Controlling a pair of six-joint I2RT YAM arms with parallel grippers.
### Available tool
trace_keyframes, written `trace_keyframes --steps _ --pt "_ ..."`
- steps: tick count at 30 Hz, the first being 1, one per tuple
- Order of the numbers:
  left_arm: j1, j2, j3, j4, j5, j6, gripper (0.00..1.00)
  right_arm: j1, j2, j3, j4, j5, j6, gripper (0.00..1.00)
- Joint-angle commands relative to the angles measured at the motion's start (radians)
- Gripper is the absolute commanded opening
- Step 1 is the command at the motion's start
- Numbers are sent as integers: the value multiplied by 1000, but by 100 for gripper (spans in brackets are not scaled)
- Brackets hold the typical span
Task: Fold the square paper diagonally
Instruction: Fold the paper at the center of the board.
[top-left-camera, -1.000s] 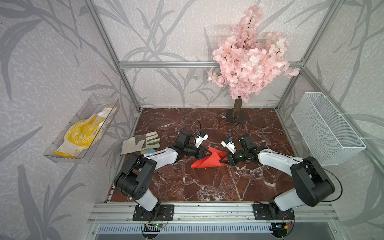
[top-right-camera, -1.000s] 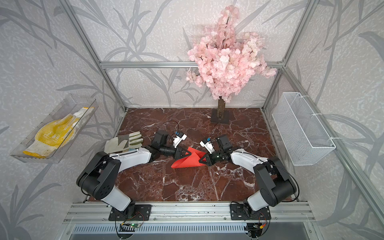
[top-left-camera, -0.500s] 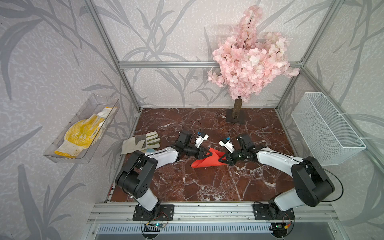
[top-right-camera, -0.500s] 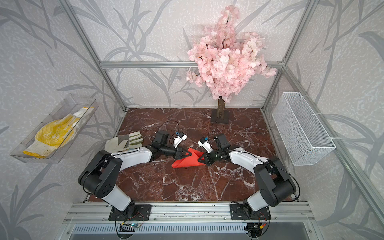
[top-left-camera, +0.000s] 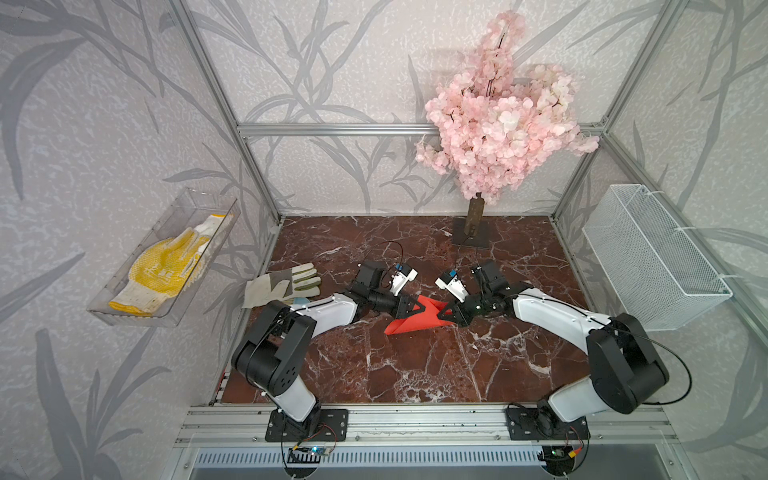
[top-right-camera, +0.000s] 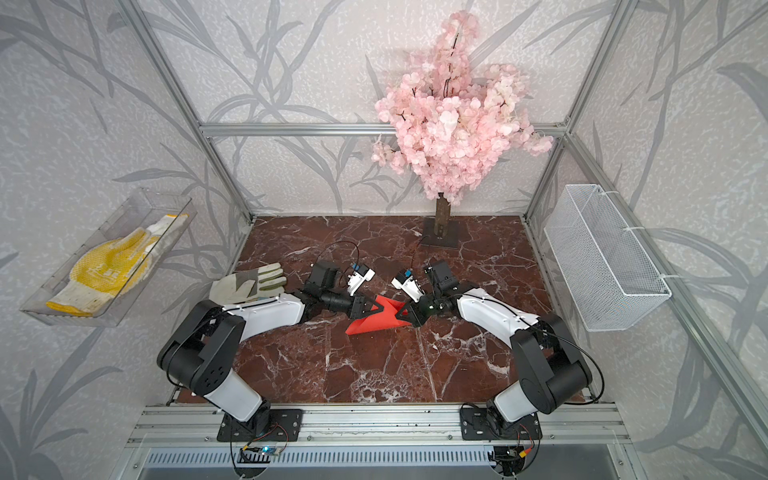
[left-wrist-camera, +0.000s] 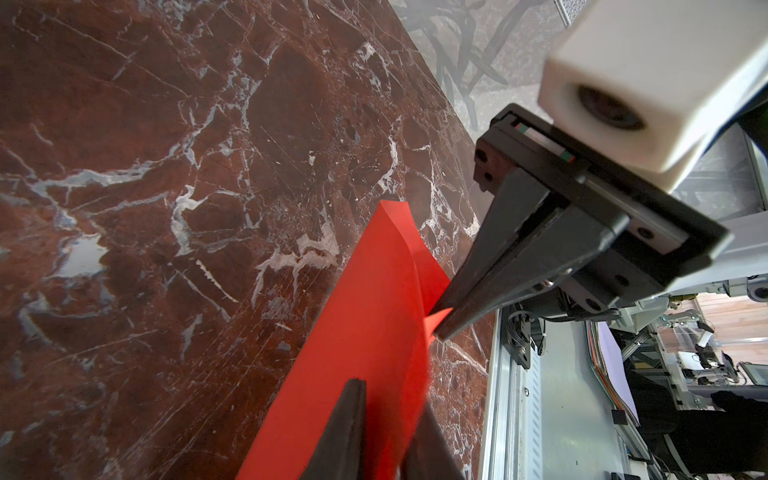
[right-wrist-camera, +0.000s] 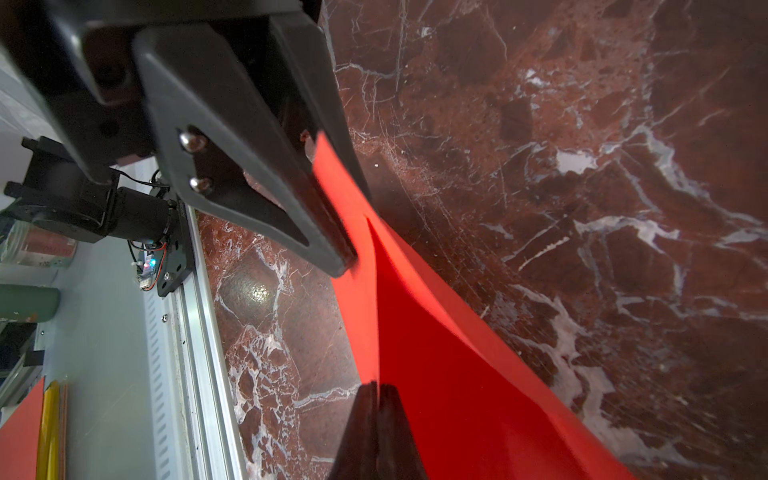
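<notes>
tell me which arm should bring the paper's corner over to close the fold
Right, probably: the right pincer is shut on a raised corner of the paper, while the left pincer stands open around it.

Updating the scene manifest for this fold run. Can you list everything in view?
paper: 1, red-orange, table centre, partly folded, top edges raised between the arms
work glove: 1, grey-white, on the table beside the left arm
yellow gloves: count unclear, yellow and white, inside the tray
tray: 1, clear, on the left wall
blossom tree: 1, pink, back of the table on a dark base
wire basket: 1, white, on the right wall
table: 1, red-brown marble
frame: 1, silver metal, around the cell
left fingers: 2, black, slightly parted with the paper's edge between them
right fingers: 2, black, shut on a paper corner
</notes>
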Motion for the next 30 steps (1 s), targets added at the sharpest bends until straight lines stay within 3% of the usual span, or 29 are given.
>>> trace_keyframes --steps 1,30 --pt "-6 13 36 -24 23 13 19 7 15 33 -47 10 -48 4" --pt "-10 25 55 -53 33 26 19 15 67 126 -133 31 -133 4"
